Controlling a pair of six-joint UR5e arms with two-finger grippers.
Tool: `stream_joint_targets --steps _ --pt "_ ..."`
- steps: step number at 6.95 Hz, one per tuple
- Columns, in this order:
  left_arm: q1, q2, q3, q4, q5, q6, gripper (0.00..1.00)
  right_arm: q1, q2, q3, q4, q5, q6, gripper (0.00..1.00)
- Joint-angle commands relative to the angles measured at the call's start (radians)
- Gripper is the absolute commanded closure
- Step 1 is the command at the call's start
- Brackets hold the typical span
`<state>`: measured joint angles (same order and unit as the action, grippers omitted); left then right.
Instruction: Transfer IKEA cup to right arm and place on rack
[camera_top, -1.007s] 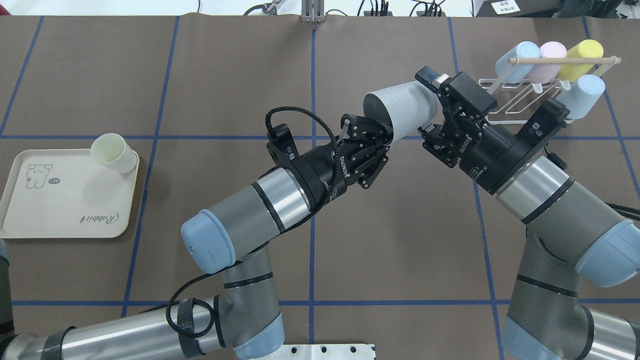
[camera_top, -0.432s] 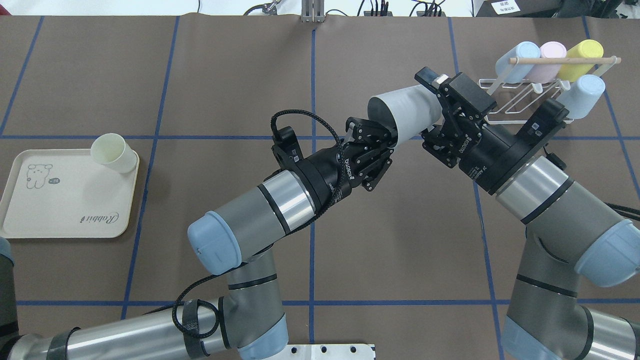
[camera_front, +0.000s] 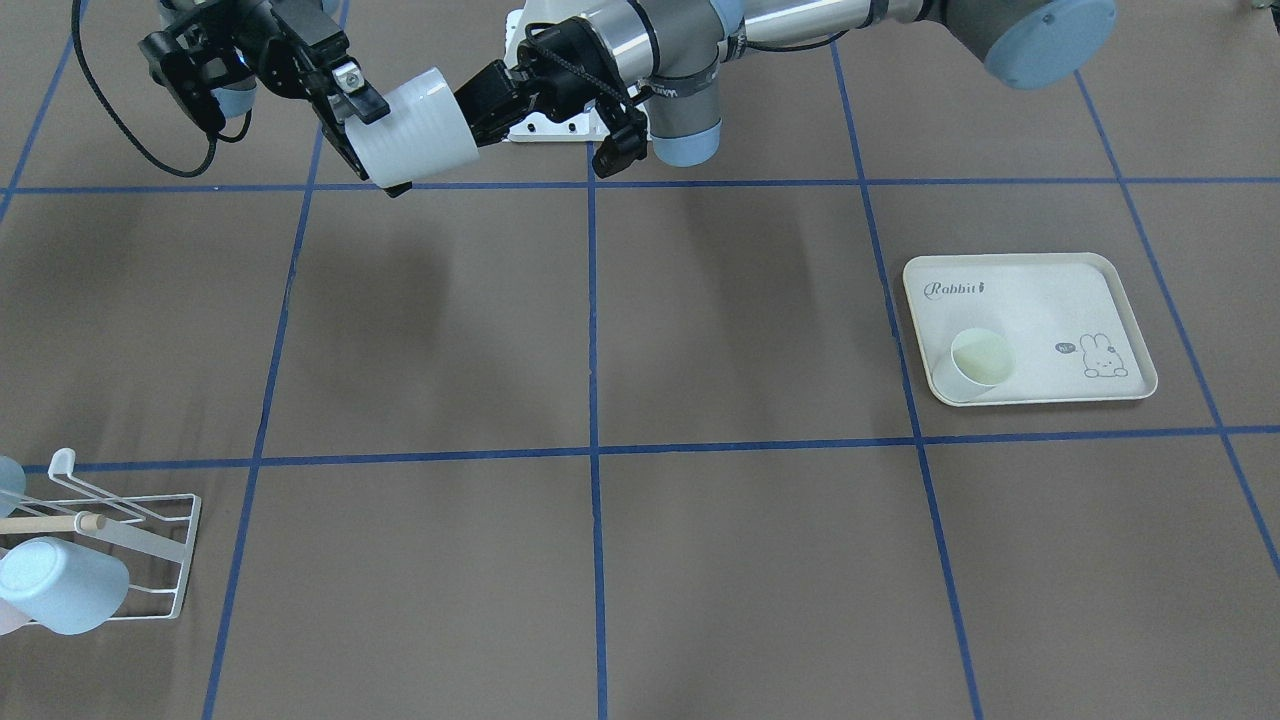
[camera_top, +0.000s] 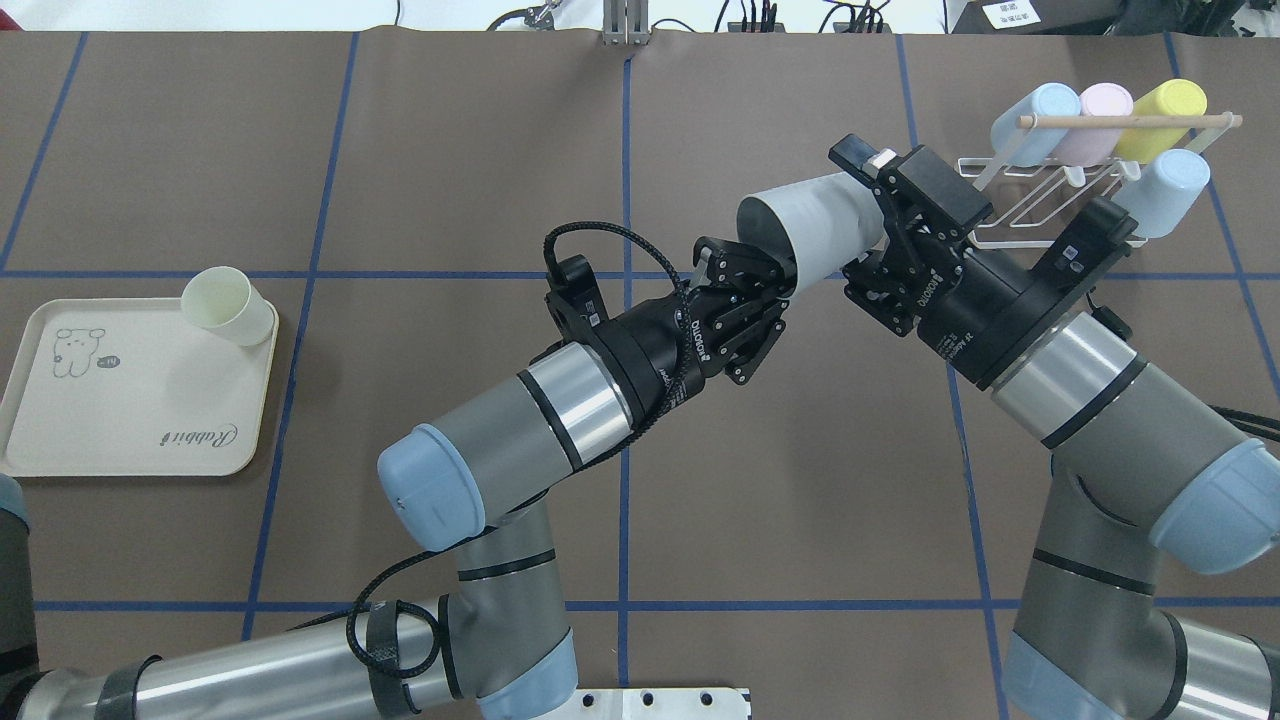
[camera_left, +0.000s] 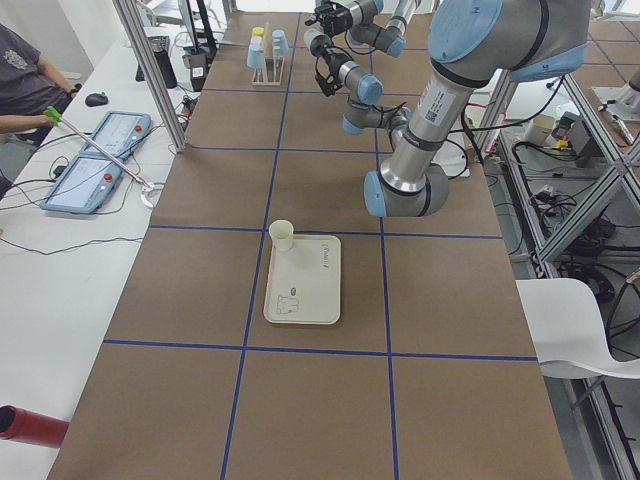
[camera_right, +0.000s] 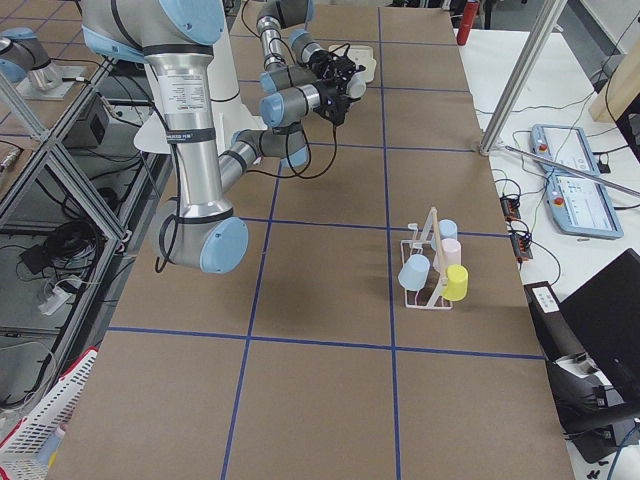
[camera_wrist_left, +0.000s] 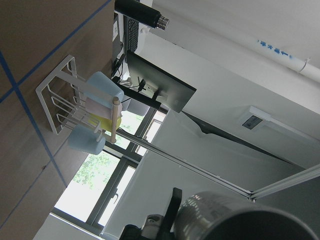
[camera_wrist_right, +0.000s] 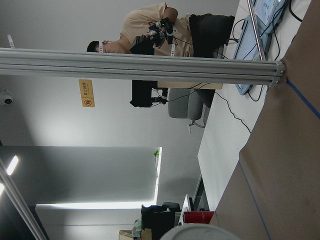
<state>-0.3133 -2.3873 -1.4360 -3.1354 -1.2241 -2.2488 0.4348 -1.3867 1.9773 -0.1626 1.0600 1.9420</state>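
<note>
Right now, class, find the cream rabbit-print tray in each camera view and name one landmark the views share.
Exterior front-facing: tray at right.
Overhead exterior: tray at left edge.
Exterior left: tray centre, near.
Exterior right: only a sliver behind the grippers, top centre.
Both wrist views: not in view.
Shared landmark: the pale cup at the tray's corner.

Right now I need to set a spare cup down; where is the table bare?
Bare: the brown mat between the rabbit tray and the rack. Crowded: the rack, holding four cups, and mid-table, where both grippers meet at the white cup.
</note>
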Motion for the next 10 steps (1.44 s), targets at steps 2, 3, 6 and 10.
stream_joint_targets --steps 2,3,6,10 --pt "0.0 -0.001 0.0 0.0 -0.002 0.0 1.0 -0.001 0.002 0.0 0.0 0.0 0.003 0.1" --pt "0.0 -0.003 0.0 0.0 -0.002 0.0 1.0 -0.001 0.002 -0.002 0.0 0.0 0.003 0.58" --pt "-0.006 0.002 -0.001 0.008 0.003 0.017 0.0 0.001 0.002 -0.006 0.0 0.002 0.001 0.99" --pt "-0.009 0.007 -0.003 0.0 0.0 0.04 0.0 0.002 -0.003 -0.005 0.002 0.002 0.003 0.98"
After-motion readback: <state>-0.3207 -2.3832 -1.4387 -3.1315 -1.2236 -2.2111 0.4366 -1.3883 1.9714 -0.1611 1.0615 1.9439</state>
